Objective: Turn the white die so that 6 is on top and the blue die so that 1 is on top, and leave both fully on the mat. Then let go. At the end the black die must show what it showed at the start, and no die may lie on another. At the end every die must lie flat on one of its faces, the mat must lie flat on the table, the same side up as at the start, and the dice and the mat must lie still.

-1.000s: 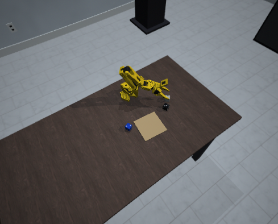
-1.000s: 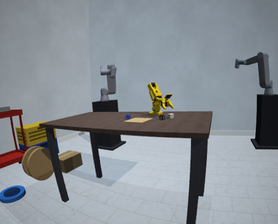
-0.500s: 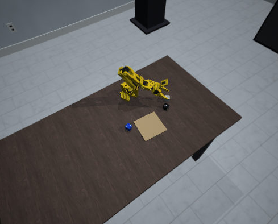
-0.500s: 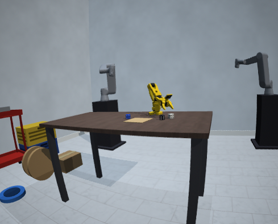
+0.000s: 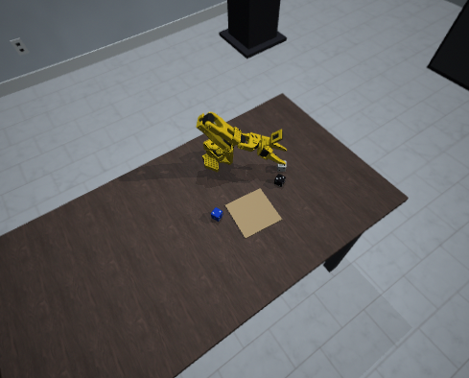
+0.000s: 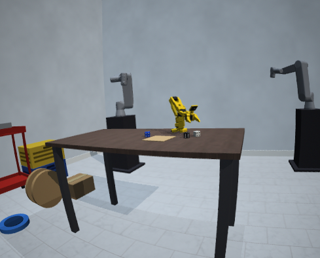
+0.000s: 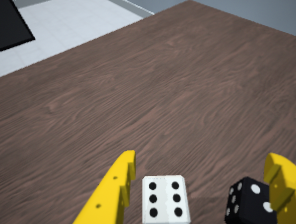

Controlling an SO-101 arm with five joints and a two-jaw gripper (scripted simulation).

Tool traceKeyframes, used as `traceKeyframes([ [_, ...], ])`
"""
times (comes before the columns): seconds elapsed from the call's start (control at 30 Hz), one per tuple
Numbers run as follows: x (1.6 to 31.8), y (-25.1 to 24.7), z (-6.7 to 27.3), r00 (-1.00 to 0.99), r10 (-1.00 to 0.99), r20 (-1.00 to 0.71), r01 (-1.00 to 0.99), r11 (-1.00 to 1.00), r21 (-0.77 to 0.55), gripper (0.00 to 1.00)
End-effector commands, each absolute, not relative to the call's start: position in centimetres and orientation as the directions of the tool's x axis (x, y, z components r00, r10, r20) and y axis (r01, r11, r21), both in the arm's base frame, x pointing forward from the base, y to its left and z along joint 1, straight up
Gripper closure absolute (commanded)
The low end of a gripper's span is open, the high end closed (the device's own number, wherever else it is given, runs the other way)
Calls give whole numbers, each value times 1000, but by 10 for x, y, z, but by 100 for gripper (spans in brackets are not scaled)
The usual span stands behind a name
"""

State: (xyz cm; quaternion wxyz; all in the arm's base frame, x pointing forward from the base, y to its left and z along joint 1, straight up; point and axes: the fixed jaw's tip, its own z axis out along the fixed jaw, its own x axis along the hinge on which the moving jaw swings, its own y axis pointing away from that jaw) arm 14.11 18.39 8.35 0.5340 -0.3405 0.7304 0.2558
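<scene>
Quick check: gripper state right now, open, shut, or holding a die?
Gripper: open, holding nothing; the white die sits loose below its fingers on the table.

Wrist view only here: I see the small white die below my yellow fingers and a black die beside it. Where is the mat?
Observer: The tan square mat lies apart from the white die and the black die; neither touches it.
Operator: And the blue die?
Observer: The small blue die sits on the dark wooden table, beside the mat's opposite edge.
Operator: How high am I?
Observer: The open gripper hangs above the white die.
</scene>
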Motion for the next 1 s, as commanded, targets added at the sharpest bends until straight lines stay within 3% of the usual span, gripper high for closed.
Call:
traceKeyframes([
  [0.0, 147, 187, 118, -96, -108, -989, -766, 643, 4, 65],
  [0.43, 142, 181, 172, 73, 93, -993, -766, 642, 4, 65],
  [0.97, 143, 182, 175, 72, 94, -993, -767, 642, 5, 65],
])
